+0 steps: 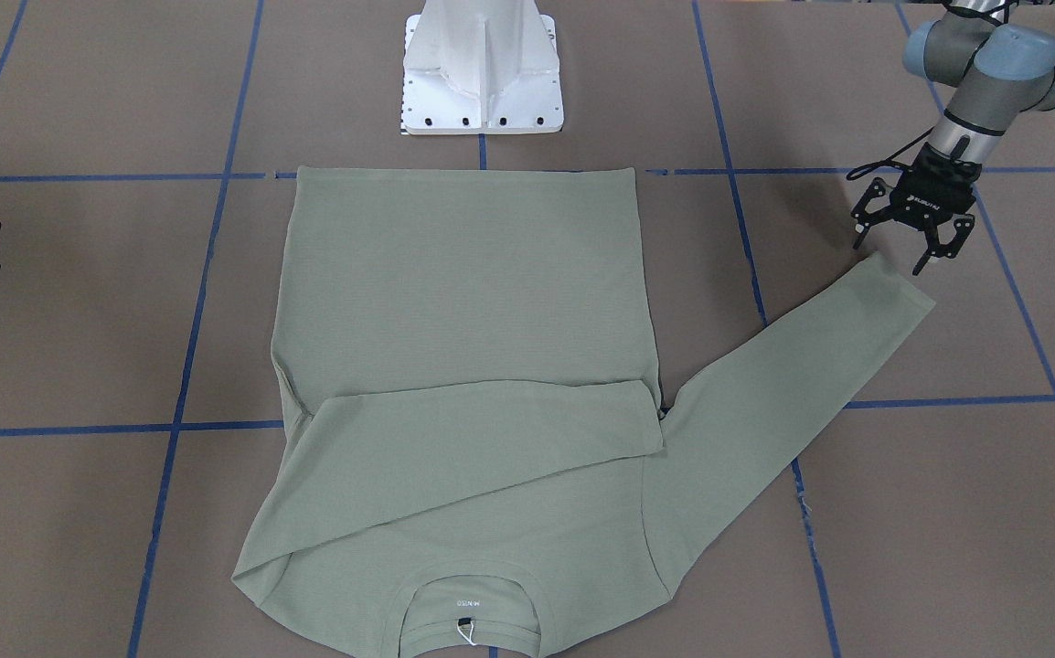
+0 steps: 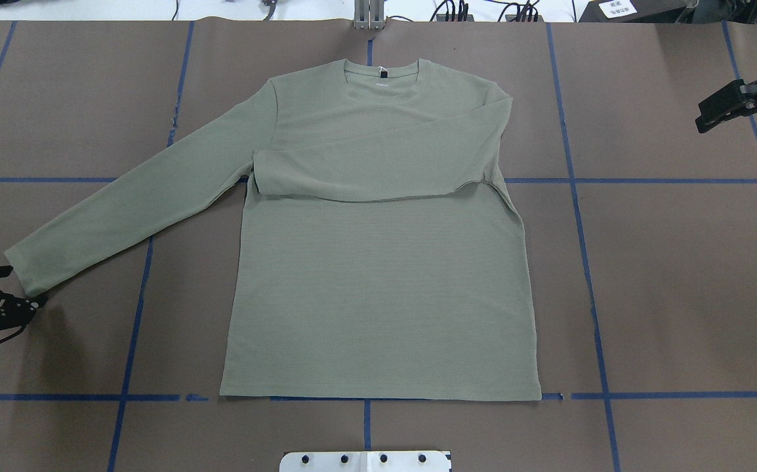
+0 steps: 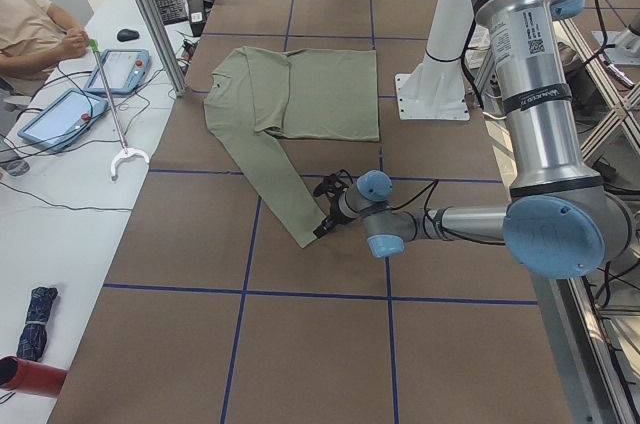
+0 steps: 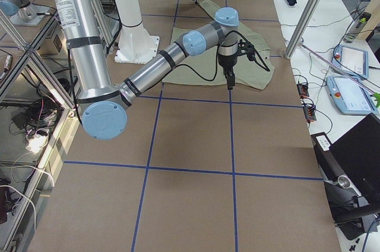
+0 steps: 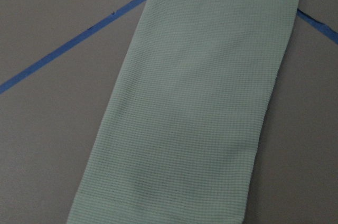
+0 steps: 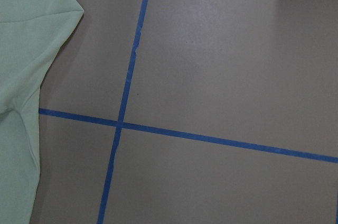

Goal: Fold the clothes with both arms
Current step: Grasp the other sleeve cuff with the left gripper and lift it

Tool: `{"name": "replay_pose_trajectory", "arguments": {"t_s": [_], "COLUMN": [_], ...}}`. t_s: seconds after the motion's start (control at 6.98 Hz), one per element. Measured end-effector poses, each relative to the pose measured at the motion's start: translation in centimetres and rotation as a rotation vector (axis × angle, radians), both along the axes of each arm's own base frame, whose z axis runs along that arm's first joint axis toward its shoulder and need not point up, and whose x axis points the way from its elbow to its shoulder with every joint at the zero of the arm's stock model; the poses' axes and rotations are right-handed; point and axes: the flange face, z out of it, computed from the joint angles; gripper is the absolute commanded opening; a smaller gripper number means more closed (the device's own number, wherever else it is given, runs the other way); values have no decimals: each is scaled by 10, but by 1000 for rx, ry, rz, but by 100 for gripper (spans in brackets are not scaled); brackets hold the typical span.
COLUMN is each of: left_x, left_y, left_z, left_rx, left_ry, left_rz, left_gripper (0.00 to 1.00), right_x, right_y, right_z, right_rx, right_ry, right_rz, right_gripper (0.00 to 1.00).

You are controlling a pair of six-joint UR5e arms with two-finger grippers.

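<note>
Left hand (image 1: 889, 254): fingers spread, nothing held, just beside the cuff (image 2: 27, 272) of the 1 outstretched sleeve (image 2: 136, 210). The sleeve's long axis runs diagonally from that hand up to the shoulder.
Shirt (image 2: 378, 288): flat on the tabletop (image 2: 680, 275), centre, other sleeve folded across the chest.
Right hand (image 2: 729, 108): well apart from the cloth; whether its fingers are spread I cannot tell.

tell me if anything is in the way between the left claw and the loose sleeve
Nothing visible. The open left claw hangs right at the cuff end of the outstretched sleeve. Around them there is only bare table and blue tape lines.
</note>
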Motion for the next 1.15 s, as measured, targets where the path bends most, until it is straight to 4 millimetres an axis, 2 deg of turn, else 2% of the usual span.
{"name": "replay_pose_trajectory", "arguments": {"t_s": [0.14,0.72,0.86,1.15], "left_x": [2,-2,-2,3], "left_y": [2,2,-1,-17], "left_z": [1,-4,-18,-75], "left_rx": [1,6,21,88], "left_ry": [-3,7,30,125], "left_rz": [3,2,-2,-28], "left_gripper": [0,0,0,0], "right_x": [0,1,1,4], "right_y": [0,0,1,4], "right_z": [0,0,1,11], "right_rx": [-1,-2,-4,-28], "right_ry": [0,0,1,-6], "right_rz": [0,3,3,0], "right_gripper": [100,100,100,100]}}
